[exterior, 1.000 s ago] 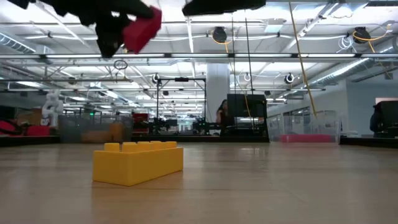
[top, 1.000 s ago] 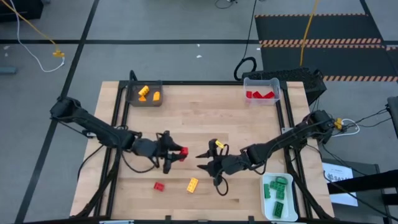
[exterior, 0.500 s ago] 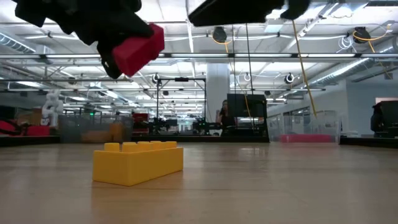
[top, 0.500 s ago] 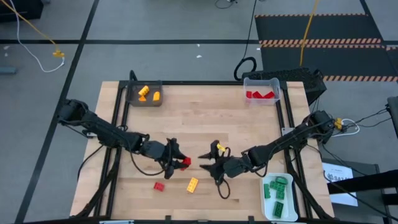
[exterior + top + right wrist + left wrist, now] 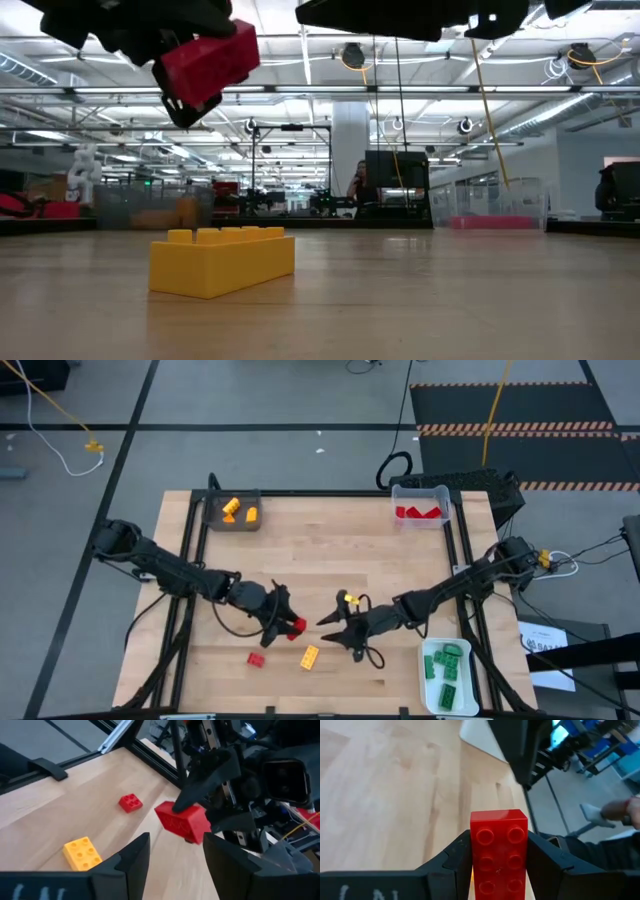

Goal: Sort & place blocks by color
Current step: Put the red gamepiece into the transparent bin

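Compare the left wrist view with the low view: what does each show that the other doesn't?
Only the left wrist view shows the studded top of the red block clamped between the left claw fingers. Only the low view shows the yellow block lying on the table, below the lifted red one. Both show the left claw shut on the red block, clear of the wood.

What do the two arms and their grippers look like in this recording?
Both arms are matt black, slim and jointed, with dark cables looping beside them. The left gripper and right gripper each end in two black, angular, tapering fingers. A small yellow mark sits on the right arm's wrist.
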Motion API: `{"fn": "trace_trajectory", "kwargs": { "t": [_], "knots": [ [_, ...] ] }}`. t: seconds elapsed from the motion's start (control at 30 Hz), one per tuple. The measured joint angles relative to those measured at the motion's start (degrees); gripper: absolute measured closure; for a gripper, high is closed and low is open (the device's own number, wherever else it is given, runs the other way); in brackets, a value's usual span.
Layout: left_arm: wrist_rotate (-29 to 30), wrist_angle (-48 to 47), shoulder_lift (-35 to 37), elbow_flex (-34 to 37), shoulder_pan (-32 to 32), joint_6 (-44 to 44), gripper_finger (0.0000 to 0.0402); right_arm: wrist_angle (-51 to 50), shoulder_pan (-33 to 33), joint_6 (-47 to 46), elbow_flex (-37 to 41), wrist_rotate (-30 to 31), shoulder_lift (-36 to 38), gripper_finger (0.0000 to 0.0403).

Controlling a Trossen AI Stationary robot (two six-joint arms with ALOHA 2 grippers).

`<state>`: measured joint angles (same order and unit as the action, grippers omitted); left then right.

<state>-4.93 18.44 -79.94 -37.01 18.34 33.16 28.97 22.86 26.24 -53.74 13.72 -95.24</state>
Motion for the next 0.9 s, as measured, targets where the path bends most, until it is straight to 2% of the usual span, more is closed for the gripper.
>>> {"fn": "trace_trajectory", "kwargs": {
  "t": [0.17,0.3,0.43,0.67,0.9],
  "knots": [
    [0.0,0.9,-0.5,0.0,-1.0,0.1,0.0256,0.7,-1.6,0.3,0.0,-0.2,0.0,0.0194],
    [-2.3,3.8,-2.9,-1.5,-1.0,-0.3,0.0256,4.0,-2.7,3.6,0.0,-0.8,-1.8,0.017],
    [-3.7,-2.7,-7.6,-7.4,-1.0,-1.7,0.0256,7.2,-3.1,4.9,0.0,-3.6,-3.4,0.0156],
    [-6.4,-10.5,-13.7,-16.7,-1.0,-5.2,0.0247,6.4,-2.5,4.7,0.1,-8.1,-4.5,0.016],
    [-7.4,-11.6,-14.7,-19.2,-1.1,-6.9,0.0244,6.3,-2.0,4.8,0.1,-8.3,-4.4,0.0176]
  ]
}}
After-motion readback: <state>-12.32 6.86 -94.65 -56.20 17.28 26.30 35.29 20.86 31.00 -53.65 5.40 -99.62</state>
